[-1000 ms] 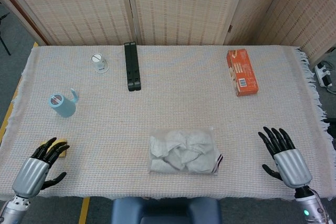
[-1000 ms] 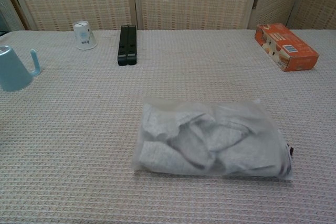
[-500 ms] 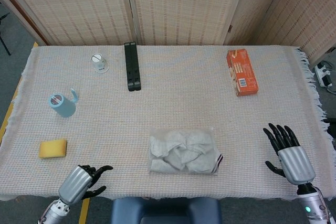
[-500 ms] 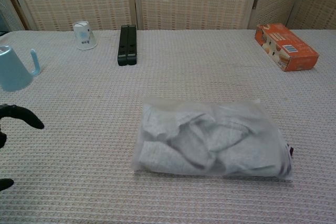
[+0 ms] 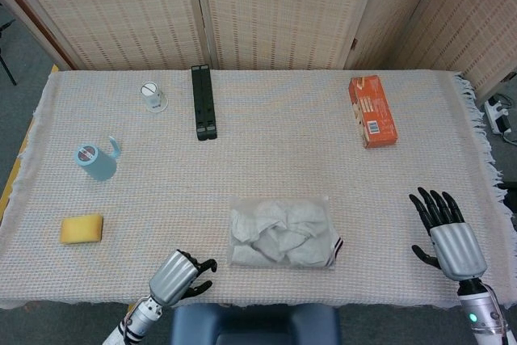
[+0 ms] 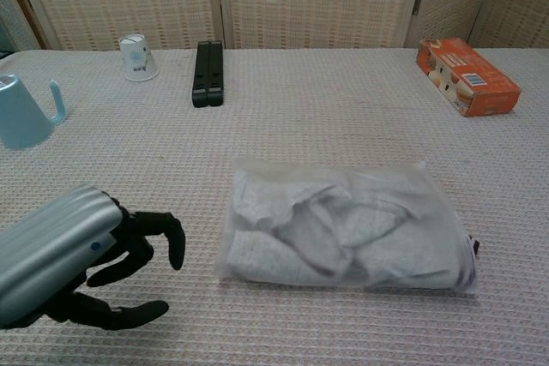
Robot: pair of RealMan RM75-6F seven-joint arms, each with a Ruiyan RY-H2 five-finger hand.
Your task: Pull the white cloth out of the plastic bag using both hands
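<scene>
A clear plastic bag (image 5: 283, 231) (image 6: 347, 225) lies flat near the table's front middle, with the crumpled white cloth (image 5: 279, 228) (image 6: 326, 229) inside it. My left hand (image 5: 179, 275) (image 6: 81, 267) hovers just left of the bag's near corner, fingers apart and partly curled, holding nothing. At the front right, my right hand (image 5: 447, 232) stays well clear of the bag, its fingers spread and empty. The chest view does not show the right hand.
A yellow sponge (image 5: 81, 229) lies front left, a light blue mug (image 5: 97, 161) (image 6: 24, 111) behind it. A white cup (image 5: 151, 96) (image 6: 135, 57) and black bar (image 5: 203, 103) (image 6: 208, 73) sit at the back. An orange box (image 5: 371, 111) (image 6: 466, 75) is at the back right.
My left hand has swept right along the front edge, from over the sponge to just beside the bag. My right hand has drifted slightly back and right. The bag has not moved.
</scene>
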